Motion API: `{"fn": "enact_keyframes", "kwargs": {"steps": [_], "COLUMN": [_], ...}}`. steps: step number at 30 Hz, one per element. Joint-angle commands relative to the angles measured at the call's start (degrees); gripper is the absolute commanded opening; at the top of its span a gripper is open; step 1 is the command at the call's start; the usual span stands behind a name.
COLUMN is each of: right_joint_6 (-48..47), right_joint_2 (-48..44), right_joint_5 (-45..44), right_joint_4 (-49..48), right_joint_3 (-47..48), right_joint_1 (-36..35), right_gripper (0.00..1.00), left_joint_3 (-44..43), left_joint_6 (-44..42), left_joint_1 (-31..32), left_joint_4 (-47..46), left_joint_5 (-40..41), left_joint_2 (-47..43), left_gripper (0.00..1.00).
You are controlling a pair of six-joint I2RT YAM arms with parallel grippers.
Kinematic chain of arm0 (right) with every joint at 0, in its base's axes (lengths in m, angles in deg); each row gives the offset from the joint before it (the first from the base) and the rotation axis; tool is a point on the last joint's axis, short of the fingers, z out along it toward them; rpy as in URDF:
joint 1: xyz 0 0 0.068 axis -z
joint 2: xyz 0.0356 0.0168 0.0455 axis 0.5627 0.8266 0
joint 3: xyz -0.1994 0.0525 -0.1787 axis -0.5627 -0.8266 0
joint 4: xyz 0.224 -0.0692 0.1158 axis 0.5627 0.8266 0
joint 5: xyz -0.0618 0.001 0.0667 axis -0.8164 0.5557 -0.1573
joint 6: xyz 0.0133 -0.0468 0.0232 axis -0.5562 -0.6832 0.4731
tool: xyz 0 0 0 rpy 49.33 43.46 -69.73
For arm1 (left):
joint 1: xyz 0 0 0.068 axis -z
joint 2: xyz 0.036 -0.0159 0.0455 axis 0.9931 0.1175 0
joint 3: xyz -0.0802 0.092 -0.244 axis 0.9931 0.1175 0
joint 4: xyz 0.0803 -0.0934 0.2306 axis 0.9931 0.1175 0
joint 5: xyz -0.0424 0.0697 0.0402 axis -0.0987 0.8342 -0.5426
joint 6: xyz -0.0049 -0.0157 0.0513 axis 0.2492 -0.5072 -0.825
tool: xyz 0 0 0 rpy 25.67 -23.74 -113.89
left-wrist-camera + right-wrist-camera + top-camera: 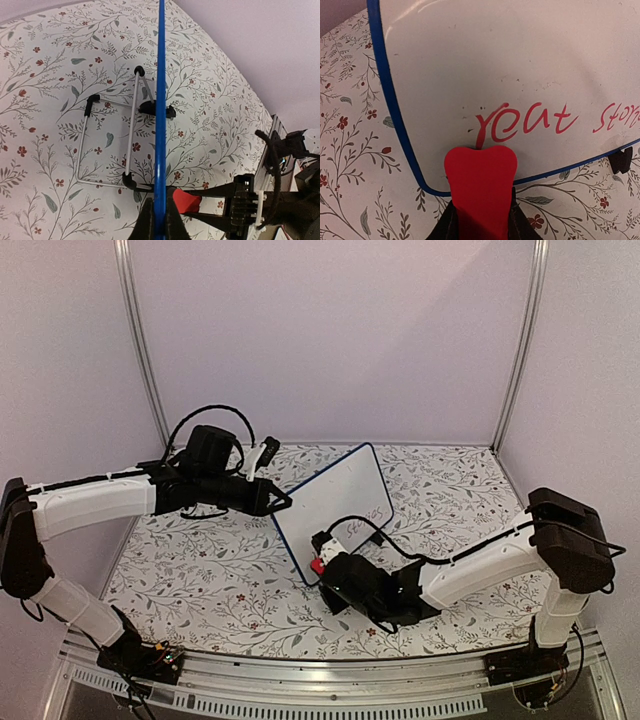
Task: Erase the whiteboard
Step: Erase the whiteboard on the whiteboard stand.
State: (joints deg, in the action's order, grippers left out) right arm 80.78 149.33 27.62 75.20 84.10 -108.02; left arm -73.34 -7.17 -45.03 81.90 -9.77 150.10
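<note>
The whiteboard (335, 505) stands tilted on the floral table, white with a dark-blue rim. Red handwriting (530, 122) runs along its lower part. My left gripper (283, 502) is shut on the board's upper left edge; in the left wrist view the blue rim (160, 100) runs straight up from between my fingers (159, 225). My right gripper (322, 558) is shut on a red eraser (480, 185), whose tip touches the board's lower left corner just below the first red letter. The eraser also shows in the left wrist view (186, 201).
The board's wire stand (107, 142) with black clip feet rests on the table behind it. A black foot (621, 160) shows under the board's lower edge. Lilac walls and metal posts (140, 340) enclose the table.
</note>
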Motion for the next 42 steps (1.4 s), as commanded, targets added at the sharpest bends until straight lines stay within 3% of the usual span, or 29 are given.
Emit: {"fn": "enact_keyframes", "kwargs": {"steps": [1,23,42], "right_joint_6": [1.84,-0.96,-2.28], "right_joint_2": [1.54,-7.52,-3.83], "right_joint_5": [1.24,0.68,4.32], "right_joint_4": [1.58,-1.2,-1.85], "right_joint_3": [-1.35,-1.18,1.71], "right_joint_1": [1.18,2.14,4.08], "right_gripper": [0.23,0.23,0.24], "left_joint_3": [-0.23,-0.32,-0.36], "left_joint_6": [1.15,1.17,1.15], "left_joint_1": [-0.3,-0.3,-0.39], "left_joint_4": [-1.26,-1.27,-1.21], "left_joint_5": [-1.14,-1.19,-1.3], "left_joint_2": [0.06,0.16,0.07], "left_gripper": [0.0,0.0,0.0]}}
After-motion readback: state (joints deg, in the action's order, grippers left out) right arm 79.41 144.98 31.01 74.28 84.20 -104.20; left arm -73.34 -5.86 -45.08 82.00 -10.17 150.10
